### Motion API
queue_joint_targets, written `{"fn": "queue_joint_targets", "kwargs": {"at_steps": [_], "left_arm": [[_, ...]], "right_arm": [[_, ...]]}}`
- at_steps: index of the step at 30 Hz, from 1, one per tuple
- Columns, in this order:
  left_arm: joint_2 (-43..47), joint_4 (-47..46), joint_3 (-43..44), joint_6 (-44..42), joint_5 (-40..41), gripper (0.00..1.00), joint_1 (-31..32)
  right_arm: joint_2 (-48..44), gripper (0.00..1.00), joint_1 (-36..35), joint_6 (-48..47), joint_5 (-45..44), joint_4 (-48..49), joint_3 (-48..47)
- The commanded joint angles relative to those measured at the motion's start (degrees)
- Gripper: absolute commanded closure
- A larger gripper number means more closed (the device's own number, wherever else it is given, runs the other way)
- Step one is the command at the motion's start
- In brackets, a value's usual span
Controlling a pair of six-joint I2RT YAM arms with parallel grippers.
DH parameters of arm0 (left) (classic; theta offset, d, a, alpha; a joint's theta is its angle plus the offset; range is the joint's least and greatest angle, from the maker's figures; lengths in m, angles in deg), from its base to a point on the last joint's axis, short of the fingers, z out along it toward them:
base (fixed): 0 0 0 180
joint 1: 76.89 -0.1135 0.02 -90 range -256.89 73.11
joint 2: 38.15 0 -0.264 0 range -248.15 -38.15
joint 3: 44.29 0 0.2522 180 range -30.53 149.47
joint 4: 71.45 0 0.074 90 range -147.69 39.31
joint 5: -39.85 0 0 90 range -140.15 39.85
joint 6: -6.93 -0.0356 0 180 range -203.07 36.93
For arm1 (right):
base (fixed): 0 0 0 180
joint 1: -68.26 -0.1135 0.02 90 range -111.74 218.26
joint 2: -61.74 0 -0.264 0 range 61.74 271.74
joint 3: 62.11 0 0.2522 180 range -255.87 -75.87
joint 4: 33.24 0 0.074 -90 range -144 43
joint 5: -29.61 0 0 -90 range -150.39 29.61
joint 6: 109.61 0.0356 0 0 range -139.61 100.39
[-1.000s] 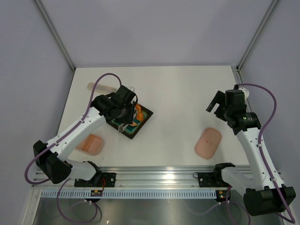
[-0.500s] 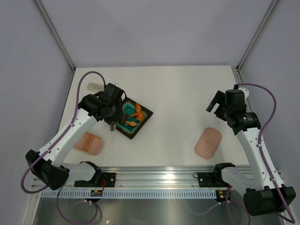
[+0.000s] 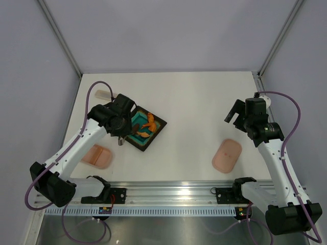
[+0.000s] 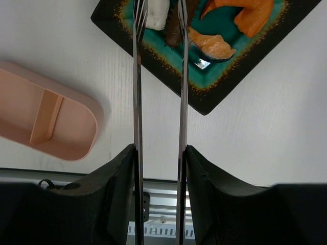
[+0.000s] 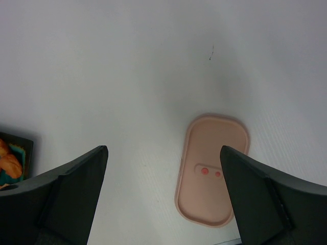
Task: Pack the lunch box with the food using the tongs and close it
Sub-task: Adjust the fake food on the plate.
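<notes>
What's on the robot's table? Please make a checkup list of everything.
Surface: white table, no spills seen.
Job's things: open box near left, no food inside; lid near right; food on tray; tongs reach the tray.
Clutter: pale case, back left.
Grippers: left gripper holds tongs; right gripper open, empty.
Cables: purple cables loop along both arms.
Surroundings: grey walls, metal frame.
</notes>
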Motion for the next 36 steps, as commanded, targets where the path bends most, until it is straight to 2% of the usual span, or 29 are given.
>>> {"fn": "queue_joint_targets", "kwargs": {"at_steps": [1,24,36], "left_arm": [[1.4,-1.3,-1.7,2.2,2.2,0.56,-1.5],[-3.3,-4.7,-4.7,-2.3,0.8,0.48,-2.2],[-6.3,-5.0,-4.3,-4.4,2.5,0.48,-2.3]], "right_arm": [[-0.5,0.01,0.1,-0.6,1.3,0.8,-0.3],[1.0,0.01,0.1,-1.4,3.5,0.0,-1.1],[3.4,0.01,0.1,-2.0,5.1,-0.3,-2.6]]}}
